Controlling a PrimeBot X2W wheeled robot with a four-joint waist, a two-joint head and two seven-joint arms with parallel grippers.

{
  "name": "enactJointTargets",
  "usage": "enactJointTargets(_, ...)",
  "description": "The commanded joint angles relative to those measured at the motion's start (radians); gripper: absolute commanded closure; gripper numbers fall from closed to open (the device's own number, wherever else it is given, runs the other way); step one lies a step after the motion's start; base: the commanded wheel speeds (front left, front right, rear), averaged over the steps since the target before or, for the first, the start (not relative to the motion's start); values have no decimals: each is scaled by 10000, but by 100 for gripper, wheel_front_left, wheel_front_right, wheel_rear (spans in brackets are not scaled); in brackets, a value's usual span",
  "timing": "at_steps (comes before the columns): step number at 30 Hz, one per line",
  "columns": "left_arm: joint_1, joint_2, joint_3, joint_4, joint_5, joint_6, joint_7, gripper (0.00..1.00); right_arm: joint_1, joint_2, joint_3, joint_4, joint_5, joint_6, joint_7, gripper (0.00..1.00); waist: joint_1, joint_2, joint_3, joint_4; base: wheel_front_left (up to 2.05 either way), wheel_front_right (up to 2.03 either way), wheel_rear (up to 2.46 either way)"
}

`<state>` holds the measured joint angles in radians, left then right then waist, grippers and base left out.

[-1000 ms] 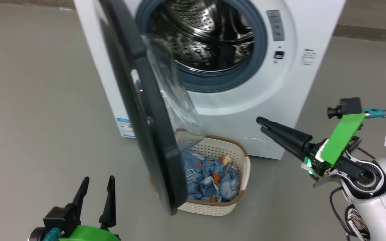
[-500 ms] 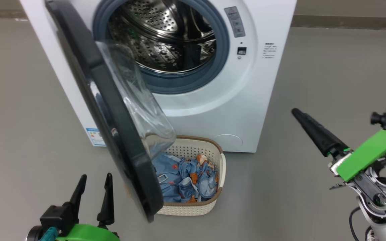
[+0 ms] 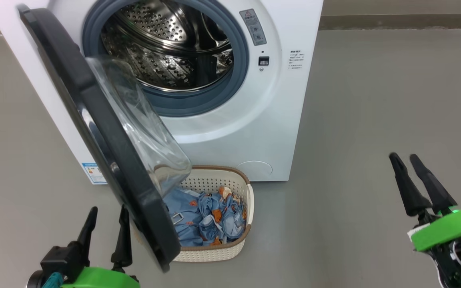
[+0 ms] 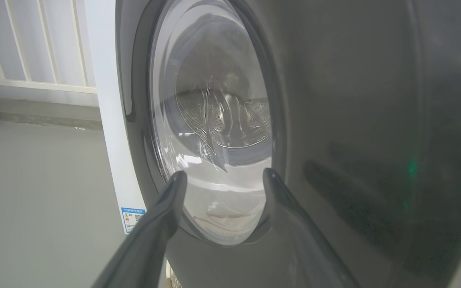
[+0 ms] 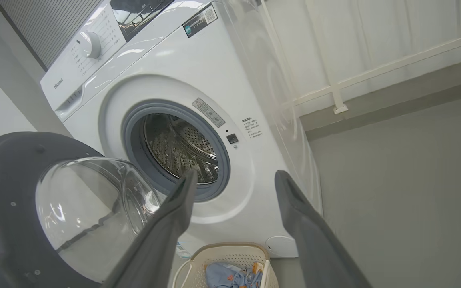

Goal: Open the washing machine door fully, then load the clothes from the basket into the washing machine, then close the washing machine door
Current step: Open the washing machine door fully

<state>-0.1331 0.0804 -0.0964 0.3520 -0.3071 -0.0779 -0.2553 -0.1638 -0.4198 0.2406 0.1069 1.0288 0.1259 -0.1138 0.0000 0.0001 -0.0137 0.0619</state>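
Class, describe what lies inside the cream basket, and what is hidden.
Crumpled light blue clothes with orange figures lie in the basket. The open washing machine door covers its left end, so that part is unseen.

The door [image 3: 90, 116] stood partly open, overhanging the basket [image 3: 214, 253]. Blue clothes [image 3: 206, 218] lay bundled inside, before the white machine [image 3: 230, 132].

Smooth grey floor [image 3: 358, 104]. Standing on it, white washing machine [image 3: 254, 120]; just before its front, set down on the same floor, cream basket [image 3: 210, 253] with brown rim.
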Motion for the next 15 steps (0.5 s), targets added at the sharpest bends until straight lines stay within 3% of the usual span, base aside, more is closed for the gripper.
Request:
enactJointTargets(1, -97, 168, 354, -343, -13, 52, -64, 0, 93, -324, 178, 78, -620, 48, -602, 0, 0, -1, -21, -55, 0, 0, 0)
enactJointTargets(7, -55, 179, 374, -423, -7, 55, -64, 0, 146, -159, -129, 1144, -2128, 48, -1379, 0, 0, -1, -24, -134, 0, 0, 0)
enactJointTargets(15, 12, 167, 419, -496, -27, 85, -64, 0, 172, 574, -962, 1835, -3744, 48, -1476, 0, 0, -1, 1, -219, 0, 0, 0)
